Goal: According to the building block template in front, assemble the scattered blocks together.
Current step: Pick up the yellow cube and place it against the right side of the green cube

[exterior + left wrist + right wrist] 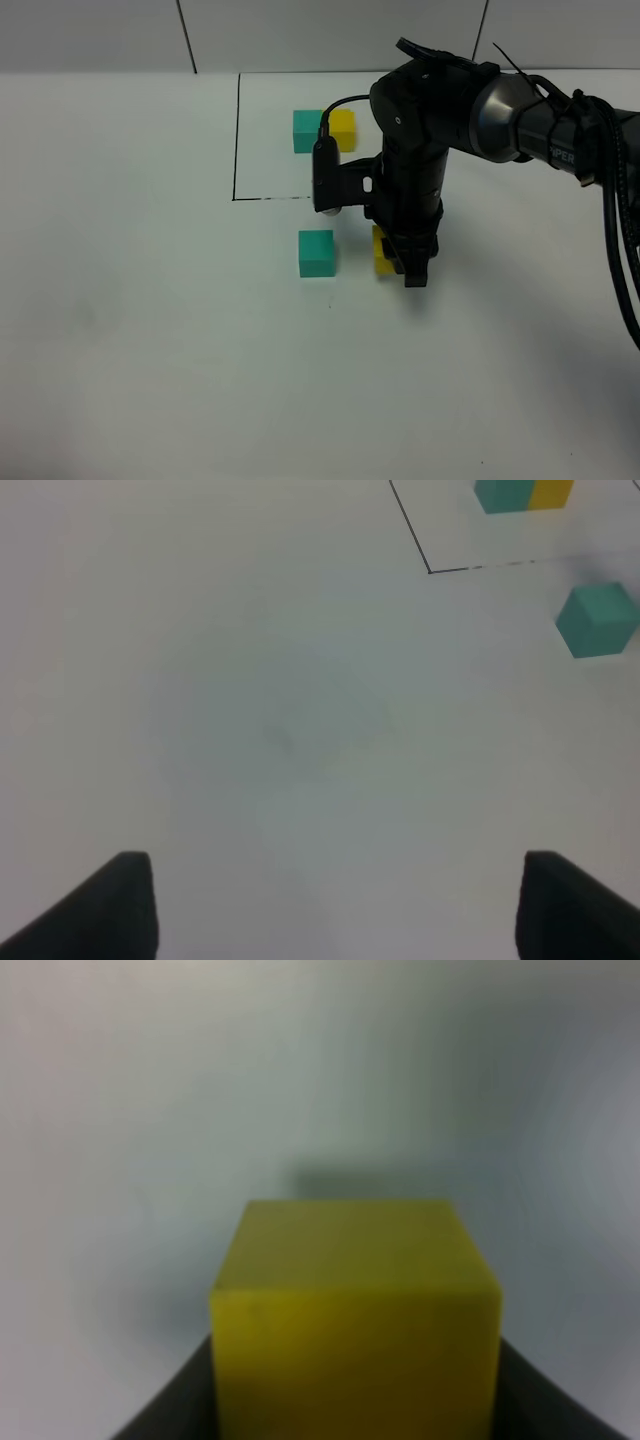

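The building block template (325, 130), a teal and a yellow cube joined, lies inside a thin black frame line (236, 140) at the back. It also shows in the left wrist view (523, 494). The loose teal cube (316, 253) sits on the table in front of the frame, also in the left wrist view (597, 620). My right gripper (400, 262) is shut on the loose yellow cube (381, 250), a short gap to the right of the teal cube. The yellow cube (355, 1300) fills the right wrist view between dark fingers (175, 1410). My left gripper (335, 910) is open and empty over bare table.
The white table (150, 330) runs wide to the left and front. The right arm's black body (410, 140) and its cables (620, 230) hang over the right part of the frame and the table's right side.
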Robot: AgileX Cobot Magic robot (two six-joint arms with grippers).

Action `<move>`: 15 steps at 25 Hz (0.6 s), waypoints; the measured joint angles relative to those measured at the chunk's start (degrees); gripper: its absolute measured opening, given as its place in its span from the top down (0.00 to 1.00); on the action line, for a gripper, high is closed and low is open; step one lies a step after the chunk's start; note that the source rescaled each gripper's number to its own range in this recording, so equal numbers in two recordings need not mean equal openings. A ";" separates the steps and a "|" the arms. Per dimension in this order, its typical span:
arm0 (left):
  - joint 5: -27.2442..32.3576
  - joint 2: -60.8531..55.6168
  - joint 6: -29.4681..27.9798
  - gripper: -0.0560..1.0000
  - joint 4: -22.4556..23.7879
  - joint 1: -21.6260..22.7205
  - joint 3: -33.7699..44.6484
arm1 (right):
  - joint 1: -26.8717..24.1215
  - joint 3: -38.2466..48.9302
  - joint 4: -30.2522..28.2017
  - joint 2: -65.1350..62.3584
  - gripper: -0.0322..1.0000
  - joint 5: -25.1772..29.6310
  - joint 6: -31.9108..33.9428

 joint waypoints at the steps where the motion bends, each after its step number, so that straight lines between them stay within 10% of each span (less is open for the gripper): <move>1: 0.00 0.00 0.00 0.32 0.00 0.00 0.00 | 0.22 -0.34 0.18 0.13 0.97 0.00 -0.25; 15: 0.00 0.00 0.00 0.32 0.00 0.00 0.00 | 1.29 -3.55 1.62 4.23 0.97 -1.83 -2.43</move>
